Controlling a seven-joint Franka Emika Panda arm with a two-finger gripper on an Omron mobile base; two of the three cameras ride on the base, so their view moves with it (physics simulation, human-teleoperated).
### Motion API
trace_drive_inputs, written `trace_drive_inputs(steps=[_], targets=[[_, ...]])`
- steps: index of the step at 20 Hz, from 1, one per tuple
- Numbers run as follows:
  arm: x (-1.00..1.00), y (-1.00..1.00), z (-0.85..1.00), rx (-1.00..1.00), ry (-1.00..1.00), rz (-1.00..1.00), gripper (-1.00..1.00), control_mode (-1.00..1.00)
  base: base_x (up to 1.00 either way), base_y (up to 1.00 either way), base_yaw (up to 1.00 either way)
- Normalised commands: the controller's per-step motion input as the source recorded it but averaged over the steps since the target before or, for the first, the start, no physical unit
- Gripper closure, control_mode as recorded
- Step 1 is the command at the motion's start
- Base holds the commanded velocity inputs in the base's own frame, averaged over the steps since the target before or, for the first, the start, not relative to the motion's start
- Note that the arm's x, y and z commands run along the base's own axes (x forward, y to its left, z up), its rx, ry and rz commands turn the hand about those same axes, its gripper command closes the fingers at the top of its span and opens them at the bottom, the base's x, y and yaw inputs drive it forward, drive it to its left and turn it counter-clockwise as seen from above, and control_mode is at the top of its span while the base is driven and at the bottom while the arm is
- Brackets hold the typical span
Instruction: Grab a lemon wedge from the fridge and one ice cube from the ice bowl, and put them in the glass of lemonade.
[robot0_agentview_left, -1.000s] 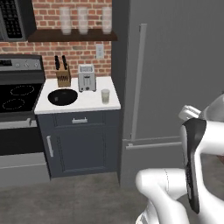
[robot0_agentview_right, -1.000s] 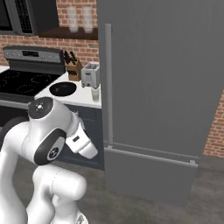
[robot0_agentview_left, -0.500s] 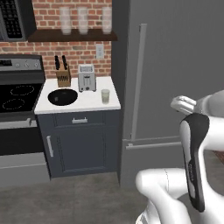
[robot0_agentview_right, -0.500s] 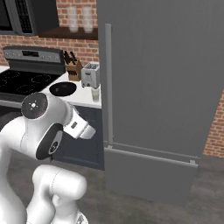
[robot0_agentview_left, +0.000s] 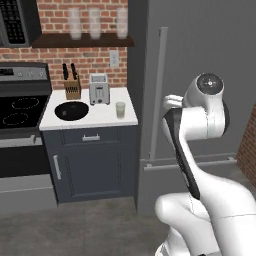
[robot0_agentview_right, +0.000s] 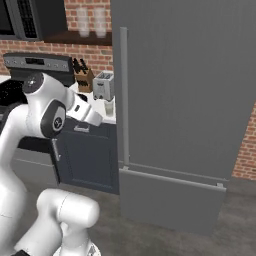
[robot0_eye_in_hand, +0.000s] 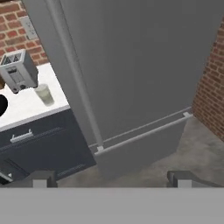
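The fridge (robot0_agentview_left: 200, 75) stands shut, its dark grey door face unbroken, with the long light-grey bar handle (robot0_agentview_left: 159, 90) running vertically down its left edge. A lower drawer front sits below a horizontal seam. Immediately to the fridge's left is a white counter (robot0_agentview_left: 100, 116) over a dark cabinet (robot0_agentview_left: 90, 165).

On that counter the glass of lemonade (robot0_agentview_left: 120, 110) stands upright near the right-hand end, close to the fridge side. The ice bowl (robot0_agentview_left: 72, 110) — wide, black, shallow — rests further left; its contents cannot be made out. Behind these are a toaster (robot0_agentview_left: 99, 89) and a knife block (robot0_agentview_left: 72, 88) against the brick wall. A stove (robot0_agentview_left: 20, 112) adjoins the counter on the left, and tall clear glasses (robot0_agentview_left: 95, 22) line a shelf above.

The gripper (robot0_eye_in_hand: 111, 178) — fingers spread wide, nothing between them — faces the fridge door from well back, touching nothing. In the hand view the handle (robot0_eye_in_hand: 74, 74), glass (robot0_eye_in_hand: 44, 94) and toaster (robot0_eye_in_hand: 17, 70) all appear
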Motion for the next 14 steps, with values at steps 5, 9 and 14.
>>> trace_drive_inputs(steps=[5,9,14], targets=[[0.41,-0.25,-0.14,0.0,0.0,0.06,-1.0,-1.0,0.0,0.0,0.0],[0.17,-0.38,-0.36,0.0,-0.23,0.15,-1.0,-1.0,0.0,0.0,0.0],[0.53,-0.11,-0.25,-0.01,-0.25,0.11,-1.0,-1.0,0.0,0.0,0.0]])
